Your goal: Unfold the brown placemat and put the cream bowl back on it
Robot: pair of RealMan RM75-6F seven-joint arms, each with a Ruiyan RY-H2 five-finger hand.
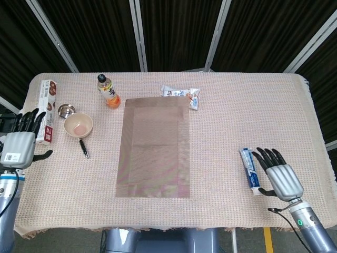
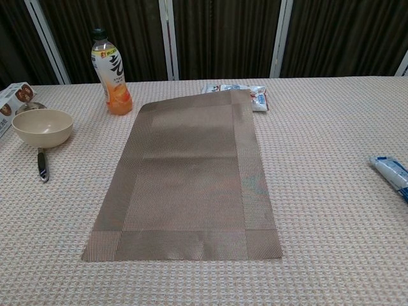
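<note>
While the brown placemat [image 1: 153, 148] is lying unfolded at table centre, the cream bowl [image 1: 78, 125] is sitting off it at nine o'clock, and the left hand [image 1: 21, 144] and right hand [image 1: 277, 176] are hovering empty, fingers spread.

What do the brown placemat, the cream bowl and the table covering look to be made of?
Brown placemat: woven vinyl or a similar synthetic, judging by its fine ribbed weave, slight sheen and fold crease. Cream bowl: smooth and matte, probably plastic or melamine, though ceramic is possible. Table covering: beige textile with a waffle weave, and the head view shows a fringed edge.
</note>
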